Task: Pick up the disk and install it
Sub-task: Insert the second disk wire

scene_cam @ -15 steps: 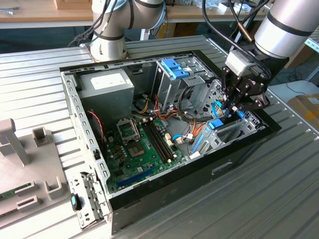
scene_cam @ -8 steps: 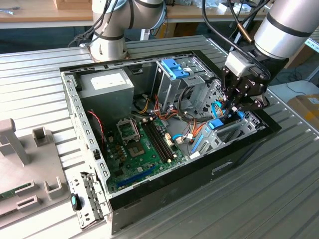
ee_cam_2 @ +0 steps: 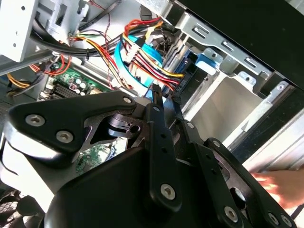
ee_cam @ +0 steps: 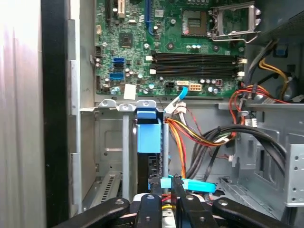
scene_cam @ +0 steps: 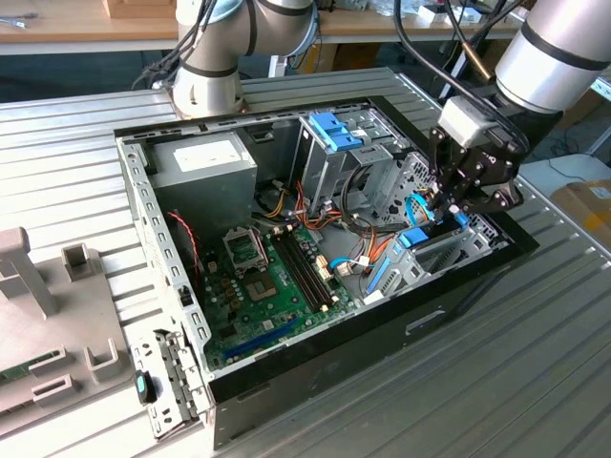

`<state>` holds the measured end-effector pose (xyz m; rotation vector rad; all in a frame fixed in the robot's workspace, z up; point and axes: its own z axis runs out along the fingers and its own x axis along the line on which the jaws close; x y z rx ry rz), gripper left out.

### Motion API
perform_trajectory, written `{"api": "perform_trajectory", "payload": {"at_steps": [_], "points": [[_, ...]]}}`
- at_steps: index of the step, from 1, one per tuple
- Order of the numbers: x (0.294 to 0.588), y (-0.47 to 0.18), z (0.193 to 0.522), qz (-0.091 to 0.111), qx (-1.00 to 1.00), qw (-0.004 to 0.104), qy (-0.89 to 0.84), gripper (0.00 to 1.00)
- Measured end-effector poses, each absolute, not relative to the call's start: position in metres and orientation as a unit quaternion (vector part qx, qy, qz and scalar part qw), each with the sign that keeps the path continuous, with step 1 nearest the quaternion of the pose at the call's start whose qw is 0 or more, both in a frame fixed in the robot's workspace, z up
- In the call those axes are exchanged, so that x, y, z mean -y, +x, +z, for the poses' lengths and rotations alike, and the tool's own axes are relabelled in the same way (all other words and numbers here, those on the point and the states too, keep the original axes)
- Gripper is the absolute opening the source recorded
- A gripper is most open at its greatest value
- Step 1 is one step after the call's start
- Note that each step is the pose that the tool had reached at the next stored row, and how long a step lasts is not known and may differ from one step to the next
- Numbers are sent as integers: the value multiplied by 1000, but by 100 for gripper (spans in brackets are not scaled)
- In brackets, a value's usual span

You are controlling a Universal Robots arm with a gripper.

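Hovering gripper [scene_cam: 449,203] — fingers nearly together — just above disk [ee_cam: 148,137] in PC case [scene_cam: 382,315].

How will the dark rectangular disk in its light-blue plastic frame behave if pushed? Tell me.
The disk looks rigid, a flat slab, so probably no bending. Standing on edge in the grey metal bay, it would likely slide rather than tip. Loose red and yellow wires beside it might snag.
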<state>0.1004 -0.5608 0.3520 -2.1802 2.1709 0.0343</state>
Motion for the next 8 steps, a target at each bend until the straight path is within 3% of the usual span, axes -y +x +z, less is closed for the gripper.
{"api": "perform_trajectory", "payload": {"at_steps": [8], "points": [[564, 100, 346, 11, -705, 32, -708, 24]]}}
